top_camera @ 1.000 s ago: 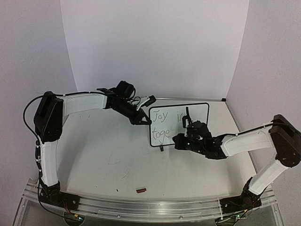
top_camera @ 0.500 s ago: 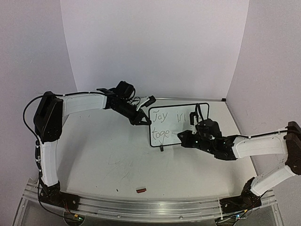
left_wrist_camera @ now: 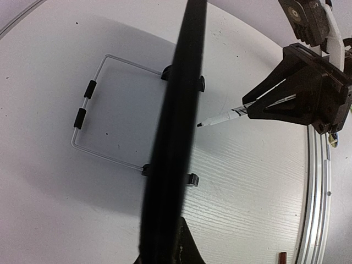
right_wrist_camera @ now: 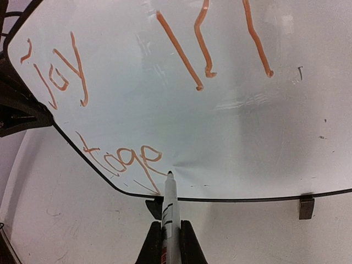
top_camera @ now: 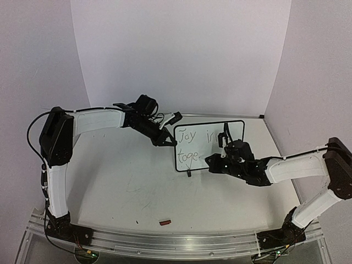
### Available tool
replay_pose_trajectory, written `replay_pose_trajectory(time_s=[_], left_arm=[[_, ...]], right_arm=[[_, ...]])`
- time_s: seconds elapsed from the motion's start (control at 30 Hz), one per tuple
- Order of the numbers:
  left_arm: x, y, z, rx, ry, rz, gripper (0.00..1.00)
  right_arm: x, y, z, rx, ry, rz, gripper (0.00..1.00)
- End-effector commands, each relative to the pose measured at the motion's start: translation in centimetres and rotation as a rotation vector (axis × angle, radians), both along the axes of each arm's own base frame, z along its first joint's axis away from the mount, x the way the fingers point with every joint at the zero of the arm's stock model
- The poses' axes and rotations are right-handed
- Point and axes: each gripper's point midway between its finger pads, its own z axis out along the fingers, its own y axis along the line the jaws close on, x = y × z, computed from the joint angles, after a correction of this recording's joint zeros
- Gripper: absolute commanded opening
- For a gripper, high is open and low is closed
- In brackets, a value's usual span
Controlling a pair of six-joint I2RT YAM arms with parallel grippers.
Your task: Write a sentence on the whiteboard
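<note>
Glossy round-cornered whiteboard [top_camera: 197, 145] pinched by left hand [top_camera: 168, 141]; slim white marker [right_wrist_camera: 169, 212] clamped in right hand [right_wrist_camera: 169, 245]

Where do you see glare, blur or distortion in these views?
Right wrist: faint glare on the board, whose edge bows with lens distortion. Left wrist: the board, edge-on and close, is a blurred dark bar casting a soft shadow. Top: even light, slightly soft.

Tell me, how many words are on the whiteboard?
3: "Joy" top left, "in" top right, and an unfinished "toge" on the lower line, beside the marker tip. None seems hidden.
</note>
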Motion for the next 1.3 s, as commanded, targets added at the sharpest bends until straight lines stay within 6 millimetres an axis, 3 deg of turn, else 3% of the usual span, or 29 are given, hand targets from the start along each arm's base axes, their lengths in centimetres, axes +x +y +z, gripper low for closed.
replay_pose_trajectory(time_s=[0.0, 0.8, 1.27], left_arm=[[-0.2, 1.1, 0.1, 0.046, -0.021, 0.019, 0.00], [-0.2, 1.2, 0.5, 0.042, -0.030, 0.020, 0.00], [-0.2, 1.2, 0.6, 0.042, -0.033, 0.020, 0.00]], right_arm=[[1.3, 1.1, 2.1, 0.047, -0.054, 0.003, 0.00], [2.1, 0.9, 1.6, 0.051, -0.059, -0.035, 0.00], [2.4, -1.0, 2.3, 0.051, -0.088, -0.107, 0.00]])
